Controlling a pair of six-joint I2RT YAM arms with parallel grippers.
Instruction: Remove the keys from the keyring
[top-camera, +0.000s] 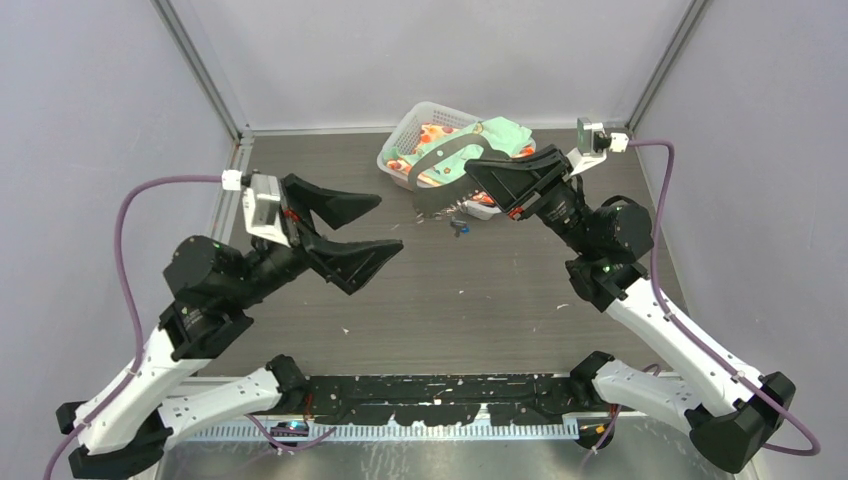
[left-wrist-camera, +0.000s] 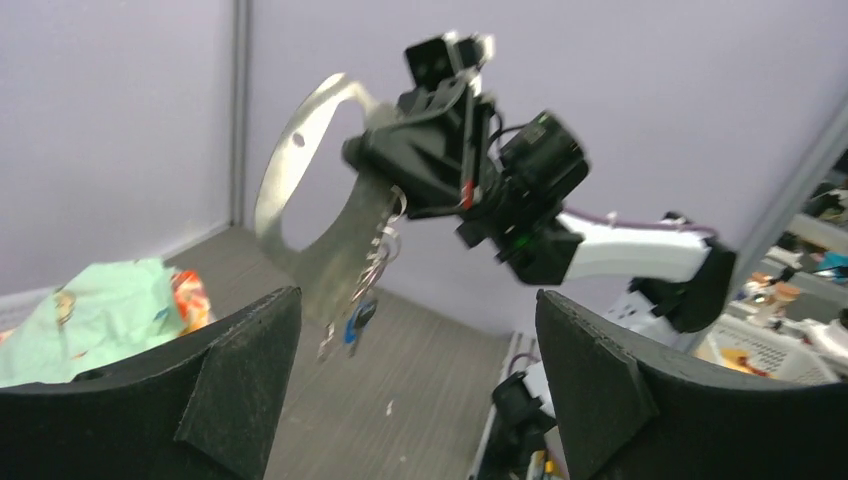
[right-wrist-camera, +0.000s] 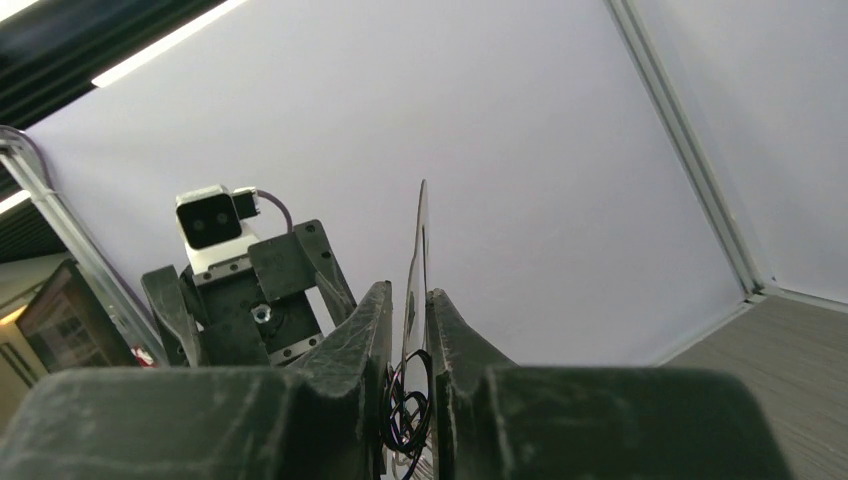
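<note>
The presenting step looks in hand: the right tool (top-camera: 478, 175) pinches the keyring (left-wrist-camera: 300, 170) strap, held above the desk (top-camera: 480, 300) near its 12 o'clock edge with the keys (left-wrist-camera: 360, 315) dangling beneath, so the left tool (top-camera: 388, 225), spread wide at their 9 o'clock, probably needs to close in and grip one key.

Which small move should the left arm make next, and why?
Probably bring the open left gripper toward the keys: they dangle free below the keyring, which the right gripper clamps above the table.
</note>
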